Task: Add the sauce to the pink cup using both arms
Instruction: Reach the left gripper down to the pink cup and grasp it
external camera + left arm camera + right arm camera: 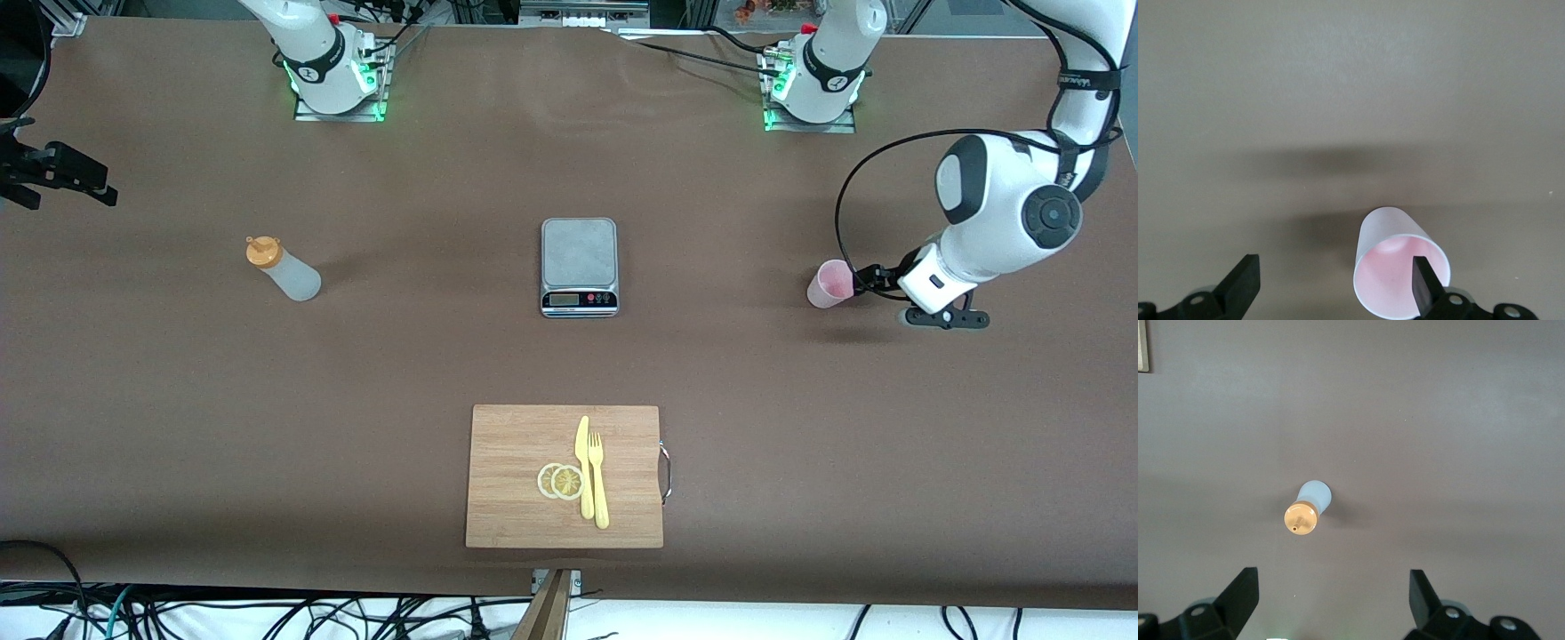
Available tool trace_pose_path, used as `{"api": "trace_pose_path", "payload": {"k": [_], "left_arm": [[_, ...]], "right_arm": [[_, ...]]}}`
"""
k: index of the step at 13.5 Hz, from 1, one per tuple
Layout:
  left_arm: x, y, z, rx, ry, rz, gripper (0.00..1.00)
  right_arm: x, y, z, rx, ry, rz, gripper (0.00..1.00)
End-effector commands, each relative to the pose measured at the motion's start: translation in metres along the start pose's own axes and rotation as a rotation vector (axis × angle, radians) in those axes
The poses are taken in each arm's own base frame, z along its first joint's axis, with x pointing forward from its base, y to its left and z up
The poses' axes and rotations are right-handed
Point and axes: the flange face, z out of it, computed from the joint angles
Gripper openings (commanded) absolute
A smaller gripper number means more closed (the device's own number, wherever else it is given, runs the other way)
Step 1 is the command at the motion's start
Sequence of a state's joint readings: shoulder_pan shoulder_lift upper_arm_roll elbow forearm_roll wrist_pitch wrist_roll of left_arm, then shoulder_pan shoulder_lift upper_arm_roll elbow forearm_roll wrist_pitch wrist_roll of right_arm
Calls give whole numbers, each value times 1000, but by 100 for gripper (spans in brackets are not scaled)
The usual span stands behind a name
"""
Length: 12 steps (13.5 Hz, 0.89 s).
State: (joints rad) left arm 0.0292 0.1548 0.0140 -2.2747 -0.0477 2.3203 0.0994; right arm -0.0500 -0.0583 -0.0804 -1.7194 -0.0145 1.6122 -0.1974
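The pink cup stands upright on the table toward the left arm's end. My left gripper is low beside it, open. In the left wrist view the cup sits off to one side of the open left gripper, with one fingertip overlapping its mouth. The sauce bottle, whitish with an orange cap, stands toward the right arm's end. My right gripper hangs high near that end of the table, open with nothing in it. The right wrist view looks down past the right gripper at the bottle.
A grey kitchen scale sits mid-table between bottle and cup. Nearer the front camera lies a wooden cutting board carrying two lemon slices, a yellow knife and a fork. Cables hang at the table's front edge.
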Motion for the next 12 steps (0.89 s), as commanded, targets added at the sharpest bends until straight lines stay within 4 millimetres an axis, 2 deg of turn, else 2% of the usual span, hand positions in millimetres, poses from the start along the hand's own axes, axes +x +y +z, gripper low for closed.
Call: {"api": "trace_pose_path", "payload": {"k": [1, 5, 9, 10, 12], "left_arm": [[-24, 2, 9, -21, 38, -10, 100], [-41, 2, 34, -12, 73, -14, 100], [-45, 4, 44, -10, 86, -15, 100], [-46, 4, 46, -21, 87, -30, 97], [-45, 4, 47, -26, 86, -39, 44]], "right_arm": [[0, 3, -2, 6, 4, -8, 100], [0, 3, -2, 6, 4, -8, 100], [0, 3, -2, 6, 4, -8, 100], [0, 3, -2, 6, 4, -5, 100], [0, 3, -2, 6, 4, 4, 100]]}}
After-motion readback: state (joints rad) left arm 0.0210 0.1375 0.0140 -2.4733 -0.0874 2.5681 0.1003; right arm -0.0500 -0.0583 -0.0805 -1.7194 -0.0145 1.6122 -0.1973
